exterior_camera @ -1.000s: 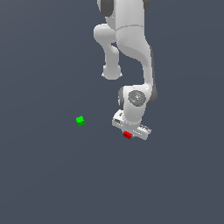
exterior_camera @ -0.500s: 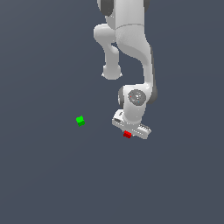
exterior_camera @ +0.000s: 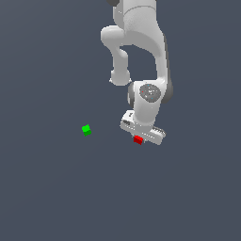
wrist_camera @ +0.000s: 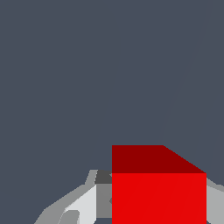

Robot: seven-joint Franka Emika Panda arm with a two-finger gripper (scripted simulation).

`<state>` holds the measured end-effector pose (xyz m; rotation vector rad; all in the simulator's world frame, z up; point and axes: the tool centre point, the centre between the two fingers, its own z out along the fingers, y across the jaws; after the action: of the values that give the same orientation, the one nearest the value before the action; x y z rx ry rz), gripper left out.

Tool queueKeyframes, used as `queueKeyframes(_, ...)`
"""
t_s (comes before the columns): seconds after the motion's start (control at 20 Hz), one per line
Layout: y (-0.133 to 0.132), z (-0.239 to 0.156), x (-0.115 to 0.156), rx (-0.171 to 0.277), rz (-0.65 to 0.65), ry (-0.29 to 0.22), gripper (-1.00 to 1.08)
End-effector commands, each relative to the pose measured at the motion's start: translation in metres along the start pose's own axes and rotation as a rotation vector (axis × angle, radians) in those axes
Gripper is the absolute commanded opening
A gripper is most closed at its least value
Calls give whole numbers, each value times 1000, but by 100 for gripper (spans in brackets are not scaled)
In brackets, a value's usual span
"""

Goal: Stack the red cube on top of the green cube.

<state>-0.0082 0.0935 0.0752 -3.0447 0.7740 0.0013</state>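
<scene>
The tiny red cube (exterior_camera: 138, 140) sits between the fingertips of my white gripper (exterior_camera: 140, 137), just under the hand. In the wrist view the red cube (wrist_camera: 158, 192) fills the space between the two grey fingers (wrist_camera: 83, 206), which press on its sides, so the gripper is shut on it. The green cube (exterior_camera: 86, 130) lies alone on the dark floor, well off toward the exterior view's left of the gripper and at about the same height in the picture. The wrist view does not show the green cube.
The white arm (exterior_camera: 141, 42) reaches down from the top of the exterior view to the hand. All around lies plain dark grey floor (exterior_camera: 56, 197); no other objects show.
The hand and wrist have moved up a little in the exterior view, and the red cube has gone up with them. The green cube has stayed where it was.
</scene>
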Motion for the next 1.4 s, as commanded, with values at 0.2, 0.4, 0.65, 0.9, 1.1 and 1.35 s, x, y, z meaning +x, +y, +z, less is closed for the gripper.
queueKeyframes(0.2, 0, -36, 0, 1, 0, 1, -100)
queueKeyframes(0.4, 0, -45, 1, 1, 0, 1, -100)
queueKeyframes(0.65, 3, -43, 2, 1, 0, 2, -100)
queueKeyframes(0.9, 23, -39, 5, 1, 0, 2, -100)
queueKeyframes(1.1, 52, -33, 11, 1, 0, 2, -100)
queueKeyframes(1.35, 103, -24, 20, 1, 0, 2, -100)
